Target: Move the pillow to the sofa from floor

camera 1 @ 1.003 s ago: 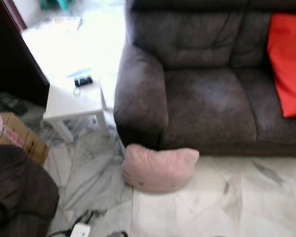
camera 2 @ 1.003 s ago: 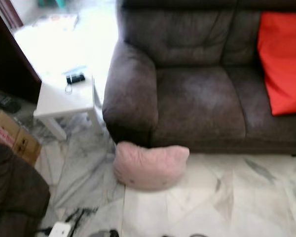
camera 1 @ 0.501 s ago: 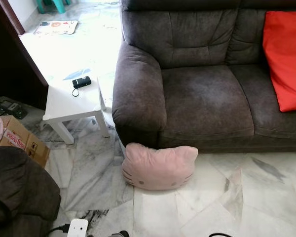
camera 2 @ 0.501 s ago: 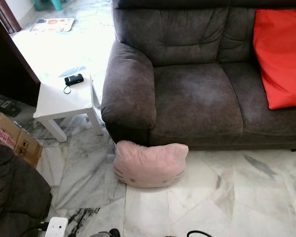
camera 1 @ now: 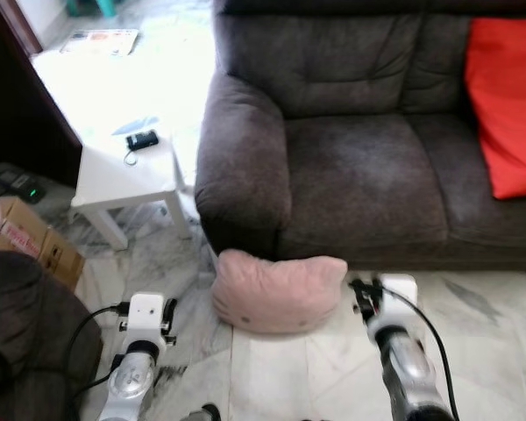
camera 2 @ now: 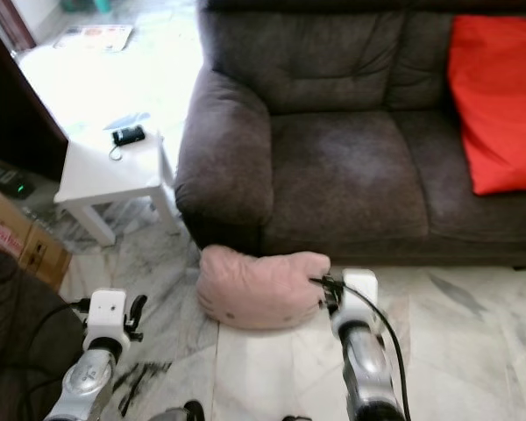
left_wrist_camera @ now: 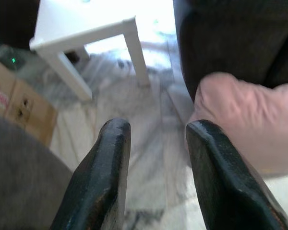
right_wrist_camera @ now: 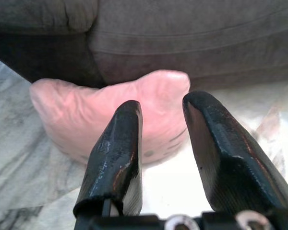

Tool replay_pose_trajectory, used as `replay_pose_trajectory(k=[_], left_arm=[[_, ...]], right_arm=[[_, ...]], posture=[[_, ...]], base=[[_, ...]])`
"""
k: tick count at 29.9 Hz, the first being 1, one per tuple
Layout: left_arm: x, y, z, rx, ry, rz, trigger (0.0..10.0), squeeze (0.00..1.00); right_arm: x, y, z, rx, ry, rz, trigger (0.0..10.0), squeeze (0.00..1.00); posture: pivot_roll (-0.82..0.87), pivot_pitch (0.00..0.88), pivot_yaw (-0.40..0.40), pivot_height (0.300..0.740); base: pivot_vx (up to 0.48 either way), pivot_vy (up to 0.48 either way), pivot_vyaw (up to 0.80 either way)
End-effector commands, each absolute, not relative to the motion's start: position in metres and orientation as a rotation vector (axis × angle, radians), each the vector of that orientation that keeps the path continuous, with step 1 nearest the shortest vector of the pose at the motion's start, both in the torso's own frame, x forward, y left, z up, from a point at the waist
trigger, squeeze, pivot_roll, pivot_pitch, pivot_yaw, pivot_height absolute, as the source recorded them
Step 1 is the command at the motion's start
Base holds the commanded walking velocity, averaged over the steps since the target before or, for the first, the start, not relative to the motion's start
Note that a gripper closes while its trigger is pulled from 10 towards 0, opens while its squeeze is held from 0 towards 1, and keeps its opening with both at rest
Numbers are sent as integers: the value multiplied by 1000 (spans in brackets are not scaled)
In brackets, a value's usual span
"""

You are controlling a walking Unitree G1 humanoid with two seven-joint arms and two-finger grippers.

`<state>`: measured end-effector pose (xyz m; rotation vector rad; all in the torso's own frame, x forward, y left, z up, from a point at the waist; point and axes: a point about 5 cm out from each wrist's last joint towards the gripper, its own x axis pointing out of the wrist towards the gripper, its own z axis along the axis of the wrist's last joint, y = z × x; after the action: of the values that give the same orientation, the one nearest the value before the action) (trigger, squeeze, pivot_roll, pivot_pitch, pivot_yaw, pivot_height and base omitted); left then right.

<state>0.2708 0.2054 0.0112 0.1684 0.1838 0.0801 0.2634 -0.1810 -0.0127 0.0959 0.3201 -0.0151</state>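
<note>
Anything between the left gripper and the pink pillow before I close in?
No, just bare marble floor between the left gripper and the pink pillow, as the left eye and left wrist views show.

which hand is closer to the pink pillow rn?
Right. The right hand sits at the pink pillow's right edge; the left hand is off its left side, a gap between.

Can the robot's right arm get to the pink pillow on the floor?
Probably yes. The right gripper is open and points at the pink pillow, right beside its end, with only bare floor between them.
</note>
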Motion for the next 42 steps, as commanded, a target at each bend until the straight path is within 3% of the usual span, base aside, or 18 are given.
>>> replay_pose_trajectory(k=[1,7,13,17,21,30,42], left_arm=[[274,205,19,169,140,91,10000,0],[277,207,54,265,-83,117,10000,0],[271,204,63,275,-140,126,10000,0],[270,199,66,265,-152,121,10000,0],[274,196,74,253,-165,120,10000,0],[277,197,80,248,-174,134,10000,0],[278,193,79,234,-154,116,10000,0]], right_arm=[[270,-183,-5,99,272,-25,10000,0],[275,-184,14,84,110,-42,10000,0],[271,-189,30,27,-7,-19,10000,0],[273,-205,49,-13,-110,-68,10000,0],[283,-201,66,-11,-177,-45,10000,0],[297,-180,75,12,-189,15,10000,0],[295,-179,71,35,-166,-11,10000,0]], posture=[[58,183,6,740],[61,164,2,740],[63,152,2,740],[57,133,9,740],[51,118,12,740],[69,92,9,740],[63,66,4,740]], base=[[0,0,0],[0,0,0],[0,0,0],[0,0,0],[0,0,0],[0,0,0],[228,0,0]])
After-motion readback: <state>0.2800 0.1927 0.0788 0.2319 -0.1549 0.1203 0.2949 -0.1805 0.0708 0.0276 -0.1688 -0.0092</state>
